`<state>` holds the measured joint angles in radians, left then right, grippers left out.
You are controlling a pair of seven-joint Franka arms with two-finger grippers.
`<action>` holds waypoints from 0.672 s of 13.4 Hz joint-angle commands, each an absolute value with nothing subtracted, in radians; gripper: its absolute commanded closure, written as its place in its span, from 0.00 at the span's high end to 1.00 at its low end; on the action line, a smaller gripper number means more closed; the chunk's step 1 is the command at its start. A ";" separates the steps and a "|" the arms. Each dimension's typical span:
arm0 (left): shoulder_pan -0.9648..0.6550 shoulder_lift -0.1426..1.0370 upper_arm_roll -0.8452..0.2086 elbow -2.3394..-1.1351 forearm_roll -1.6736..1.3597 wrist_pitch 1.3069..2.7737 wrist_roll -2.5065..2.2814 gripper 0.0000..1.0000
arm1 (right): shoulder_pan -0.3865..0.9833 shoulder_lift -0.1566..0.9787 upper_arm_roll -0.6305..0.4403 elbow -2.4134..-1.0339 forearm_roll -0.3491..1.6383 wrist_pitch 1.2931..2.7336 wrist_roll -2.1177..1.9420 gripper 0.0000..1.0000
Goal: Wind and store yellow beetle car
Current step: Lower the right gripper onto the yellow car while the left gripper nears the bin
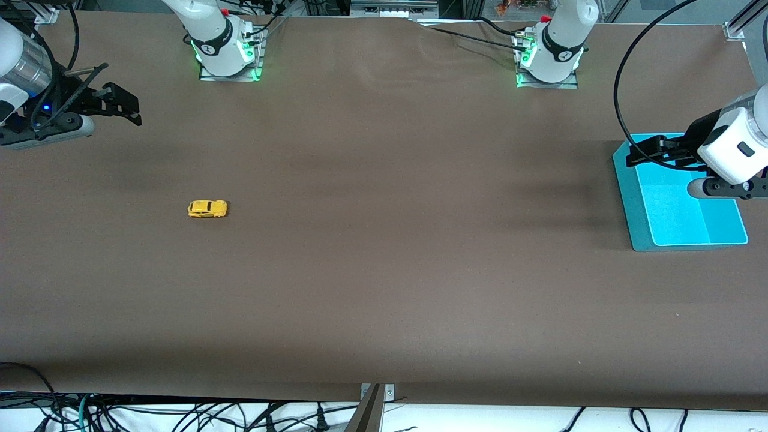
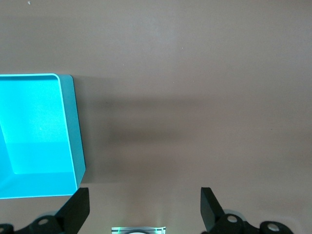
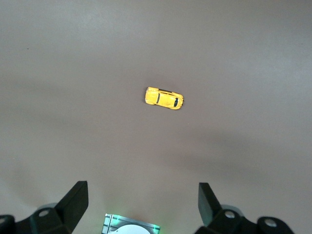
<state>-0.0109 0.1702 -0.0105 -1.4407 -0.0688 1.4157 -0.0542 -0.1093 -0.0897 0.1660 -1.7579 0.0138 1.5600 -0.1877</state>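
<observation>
Both arms idle, car loose on the matte brown table.
Rounded glossy yellow beetle car sits toward the right arm's end. Right gripper and left gripper hang spread, empty; left one over bare table beside the smooth rectangular turquoise bin.

High front camera facing both arm bases, whole table seen; left wrist camera looking down, bin shared; right wrist camera looking down, yellow beetle car shared

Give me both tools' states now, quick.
Left tool: open, empty, over bare table beside the turquoise bin.
Right tool: open, empty, up over bare table; yellow beetle car untouched.
</observation>
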 commanded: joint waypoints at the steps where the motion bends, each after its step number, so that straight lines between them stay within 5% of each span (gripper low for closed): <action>1: -0.014 0.156 -0.012 -1.442 -0.051 1.416 -0.040 1.00 | -0.106 -0.095 0.161 -1.759 0.015 1.554 -0.202 1.00; 9: -0.012 0.156 -0.012 -1.443 -0.051 1.416 -0.022 1.00 | -0.106 -0.054 0.163 -2.071 0.012 1.908 -0.558 1.00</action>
